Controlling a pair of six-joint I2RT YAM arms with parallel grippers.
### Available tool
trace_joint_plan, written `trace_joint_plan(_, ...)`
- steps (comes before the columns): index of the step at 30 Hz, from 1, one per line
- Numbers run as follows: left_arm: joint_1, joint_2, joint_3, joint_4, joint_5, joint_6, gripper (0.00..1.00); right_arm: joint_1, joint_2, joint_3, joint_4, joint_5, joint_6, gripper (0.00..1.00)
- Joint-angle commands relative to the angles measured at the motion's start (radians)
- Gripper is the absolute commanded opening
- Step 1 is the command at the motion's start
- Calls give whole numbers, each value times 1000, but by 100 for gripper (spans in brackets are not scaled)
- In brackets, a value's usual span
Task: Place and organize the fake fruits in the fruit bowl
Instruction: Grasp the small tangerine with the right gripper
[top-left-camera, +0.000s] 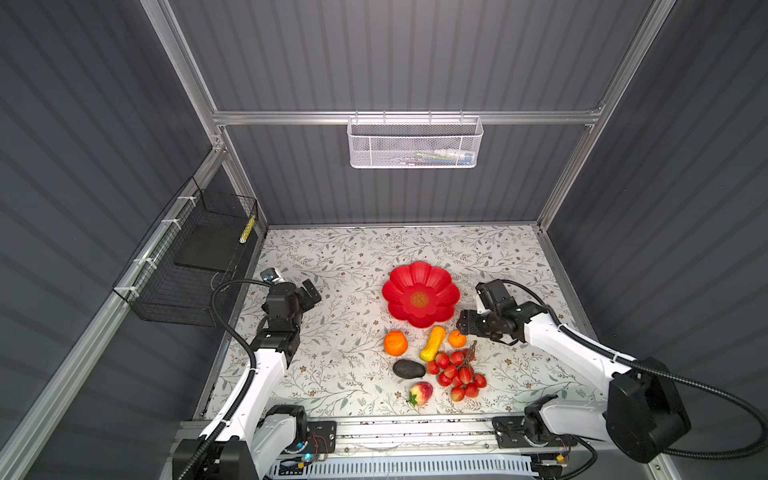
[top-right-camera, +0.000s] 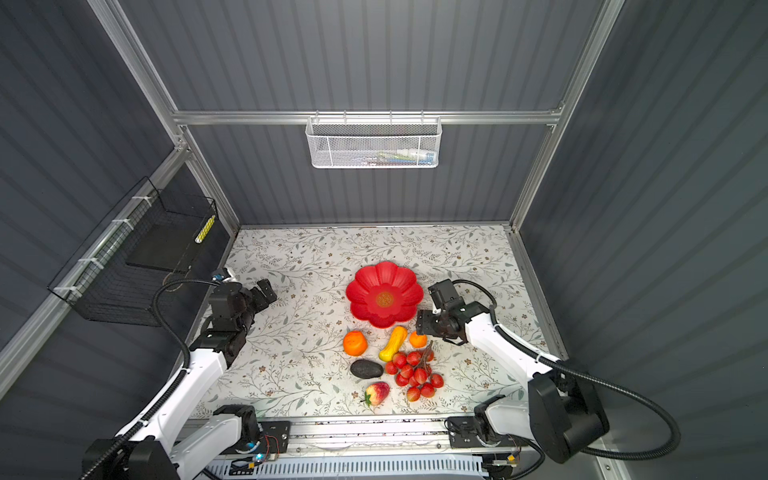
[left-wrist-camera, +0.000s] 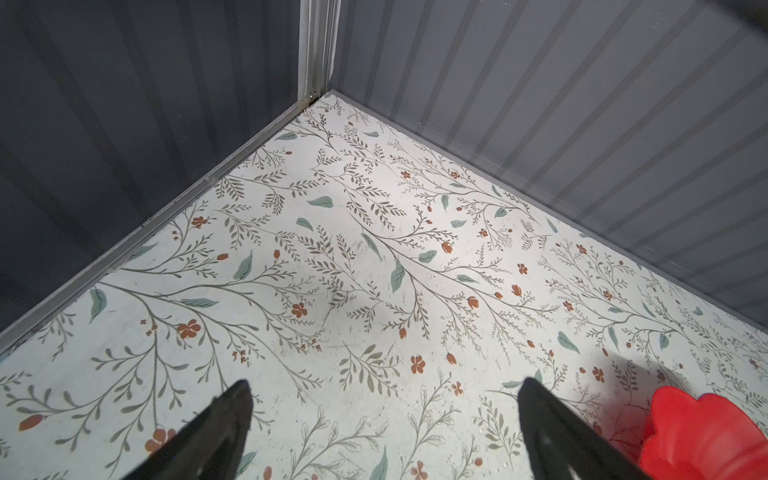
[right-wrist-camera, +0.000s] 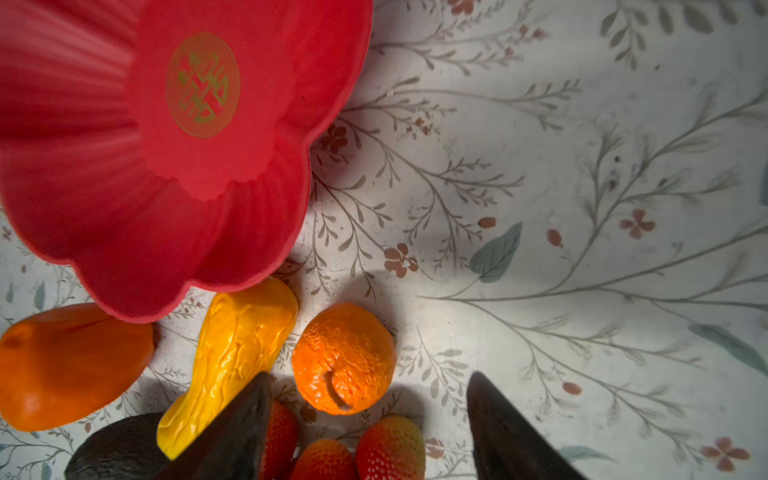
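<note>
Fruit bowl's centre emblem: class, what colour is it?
The emblem is gold, set in the red fruit bowl; clearest in the right wrist view.

The fruit bowl was seen to be made of smooth red plastic with a soft gloss, and a gold emblem was printed at its centre. At 5 o'clock from it, the small orange was covered by a rough, pitted skin, while the curved yellow fruit was found glossy and wrinkled. The red berries were dimpled. The avocado was seen as matt. The table cover was matt, printed and lightly scuffed. The frame rail was made of pale metal.
</note>
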Motion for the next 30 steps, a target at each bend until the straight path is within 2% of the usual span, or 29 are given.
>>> trace_joint_plan(1, -1, -7, -1, 6, 19, -17, 100, 35, 34, 33, -25, 22, 14, 73)
trace_joint_plan(7, -1, -12, -4, 5, 23, -17, 100, 75, 89, 28, -2, 34, 37, 71)
trace_joint_plan(13, -1, -15, -11, 6, 21, -29, 100, 82, 121, 2, 45, 67, 46, 64)
trace_joint_plan(21, -1, -19, -12, 0, 20, -37, 100, 84, 164, 7, 74, 48, 43, 48)
trace_joint_plan(27, -1, -23, -14, -2, 11, -41, 100, 83, 161, 8, 72, 81, 33, 32)
trace_joint_plan(29, -1, -20, -12, -3, 11, -43, 100, 81, 152, 16, 61, 92, 25, 32)
trace_joint_plan(30, -1, -18, -10, -3, 12, -45, 100, 82, 151, 25, 46, 97, 18, 38)
